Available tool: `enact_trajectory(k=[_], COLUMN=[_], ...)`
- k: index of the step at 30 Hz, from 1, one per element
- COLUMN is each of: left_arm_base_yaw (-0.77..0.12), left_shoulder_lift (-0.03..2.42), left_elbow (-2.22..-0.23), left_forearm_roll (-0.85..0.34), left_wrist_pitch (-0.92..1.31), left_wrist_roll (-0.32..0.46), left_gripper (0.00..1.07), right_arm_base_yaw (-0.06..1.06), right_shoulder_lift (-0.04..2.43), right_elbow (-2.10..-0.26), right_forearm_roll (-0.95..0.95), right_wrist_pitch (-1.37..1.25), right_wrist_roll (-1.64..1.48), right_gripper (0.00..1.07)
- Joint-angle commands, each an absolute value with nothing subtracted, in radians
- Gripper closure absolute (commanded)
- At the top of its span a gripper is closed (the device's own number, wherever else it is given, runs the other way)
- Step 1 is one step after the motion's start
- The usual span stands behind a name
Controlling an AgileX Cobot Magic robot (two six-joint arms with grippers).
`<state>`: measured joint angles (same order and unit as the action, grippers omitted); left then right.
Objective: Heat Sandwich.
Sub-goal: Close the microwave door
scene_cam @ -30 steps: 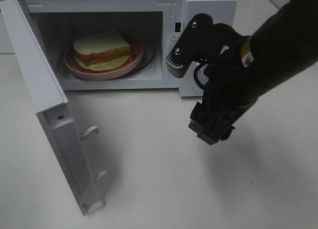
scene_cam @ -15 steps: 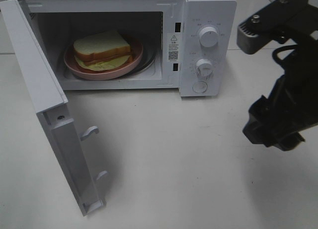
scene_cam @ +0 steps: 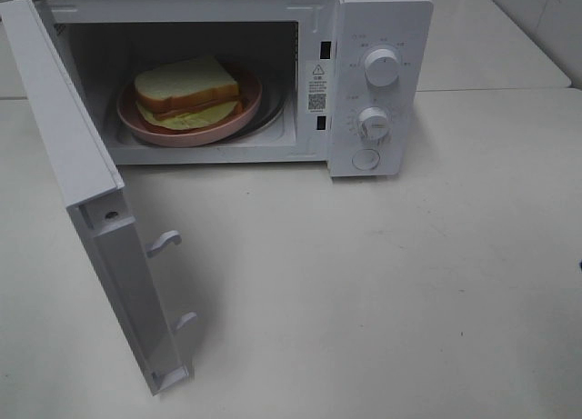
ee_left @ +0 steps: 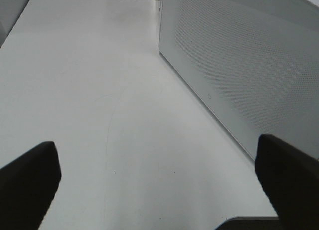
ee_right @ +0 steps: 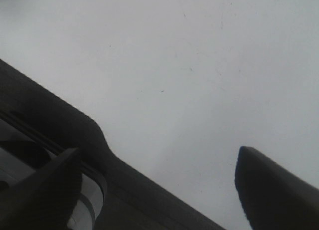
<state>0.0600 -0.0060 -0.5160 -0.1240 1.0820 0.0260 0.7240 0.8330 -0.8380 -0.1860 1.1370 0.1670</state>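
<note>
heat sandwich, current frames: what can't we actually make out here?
left gripper and right gripper: outside the exterior high frame; wrist views show only their jaw tips.
Markings around the upper knob and lower knob: too small to read, exterior high.
sandwich filling: only the front edge shows, exterior high; the top slice covers the rest.
pink plate far rim: partly hidden behind the sandwich.
Right wrist: blurred dark parts near the lens; otherwise only table.

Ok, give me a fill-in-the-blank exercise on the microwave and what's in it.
The sandwich lies on a round ____ plate.
The plate sits inside the microwave, whose door stands ____.
Right of the cavity, the control panel carries ____ knobs above a round button.
Missing words: pink; open; two.
</note>
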Motion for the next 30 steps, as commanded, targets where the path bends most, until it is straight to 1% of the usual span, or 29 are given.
enact_trajectory(k=[1, 4, 6, 7, 8, 9, 11, 12, 14, 16, 17, 18, 21, 22, 30], left_arm_base_yaw=[0.052, 0.052, 0.052, 0.052, 0.052, 0.052, 0.052, 0.052, 0.052, 0.052, 0.052, 0.052, 0.052, 0.052, 0.052], left_shoulder_lift=[-0.021, -0.021, -0.021, -0.021, -0.021, -0.021, -0.021, -0.021, -0.021, -0.021, -0.021, -0.021, -0.021, -0.021, -0.021], left_elbow=[-0.514, -0.514, -0.514, -0.514, -0.514, -0.514, -0.514, -0.514, -0.514, -0.514, -0.514, -0.514, -0.514, -0.514, -0.514], left_forearm_roll=[-0.128, -0.128, -0.128, -0.128, -0.128, -0.128, -0.128, -0.128, -0.128, -0.128, -0.128, -0.128, -0.128, -0.128, -0.128], left_wrist_pitch=[1.072, 1.072, 1.072, 1.072, 1.072, 1.072, 1.072, 1.072, 1.072, 1.072, 1.072, 1.072, 1.072, 1.072, 1.072], left_wrist_roll=[0.028, 0.028, 0.028, 0.028, 0.028, 0.028, 0.028, 0.028, 0.028, 0.028, 0.028, 0.028, 0.028, 0.028, 0.028], left_gripper=[0.07, 0.07, 0.07, 0.07, 0.07, 0.07, 0.07, 0.07, 0.07, 0.07, 0.07, 0.07, 0.07, 0.07, 0.07], right_arm_base_yaw=[0.724, 0.719, 0.663, 0.663, 0.632, 0.573, 0.511, 0.511, 0.431, 0.385, 0.385, 0.343, 0.314, 0.290, 0.216], right_shoulder_lift=[0.736, 0.710, 0.678, 0.678, 0.665, 0.640, 0.606, 0.606, 0.544, 0.494, 0.494, 0.449, 0.404, 0.354, 0.190], right_elbow=[-0.783, -0.753, -0.706, -0.706, -0.691, -0.666, -0.643, -0.643, -0.610, -0.593, -0.593, -0.574, -0.551, -0.545, -0.545], right_forearm_roll=[-0.230, -0.238, -0.225, -0.225, -0.225, -0.226, -0.228, -0.228, -0.228, -0.227, -0.227, -0.227, -0.225, -0.224, -0.224], right_wrist_pitch=[1.133, 1.146, 1.147, 1.147, 1.147, 1.146, 1.144, 1.144, 1.148, 1.147, 1.147, 1.147, 1.148, 1.146, 1.146], right_wrist_roll=[0.170, 0.182, 0.188, 0.188, 0.188, 0.186, 0.177, 0.177, 0.173, 0.173, 0.173, 0.175, 0.178, 0.179, 0.180], right_gripper=[0.31, 0.31, 0.31, 0.31, 0.31, 0.31, 0.31, 0.31, 0.31, 0.31, 0.31, 0.31, 0.31, 0.31, 0.31])
